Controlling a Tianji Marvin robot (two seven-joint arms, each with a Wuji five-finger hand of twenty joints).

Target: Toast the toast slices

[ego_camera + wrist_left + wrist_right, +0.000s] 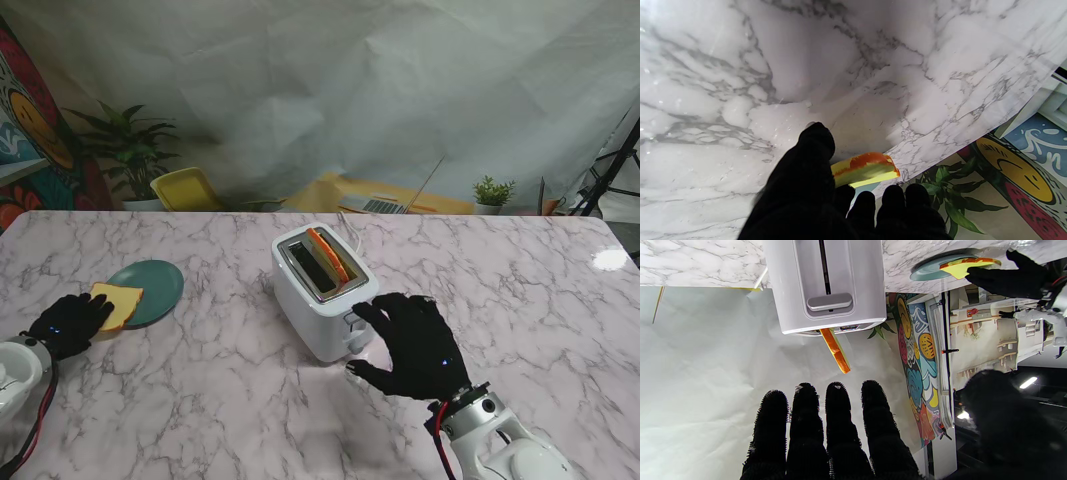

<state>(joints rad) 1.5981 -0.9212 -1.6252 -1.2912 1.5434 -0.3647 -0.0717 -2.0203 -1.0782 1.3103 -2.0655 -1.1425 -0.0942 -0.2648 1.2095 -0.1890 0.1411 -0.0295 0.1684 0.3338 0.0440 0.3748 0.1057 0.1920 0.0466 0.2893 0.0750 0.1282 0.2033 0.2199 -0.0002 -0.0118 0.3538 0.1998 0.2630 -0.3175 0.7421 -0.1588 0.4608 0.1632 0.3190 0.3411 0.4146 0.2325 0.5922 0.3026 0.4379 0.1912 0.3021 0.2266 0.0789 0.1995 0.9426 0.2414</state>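
White toaster (pixel 322 295) at worktop (pixel 200 380) centre; one toast slice (pixel 328 256) standing tilted in right slot. Second slice (pixel 117 304) overhanging teal plate (pixel 150 290), left. Left hand (pixel 68 324) touching slice edge, thumb apart from fingers (pixel 870 203), grip unconfirmed. Right hand (pixel 415 345) spread, empty, beside lever (pixel 829 302). Slice likely light, soft, foam-like: pinch across flat faces near edge, gently.

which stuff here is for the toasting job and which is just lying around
For the job: toaster; slice in the toaster's slot; slice on the plate; plate.
Lying about: yellow chair; laptop; big plant; small plant.
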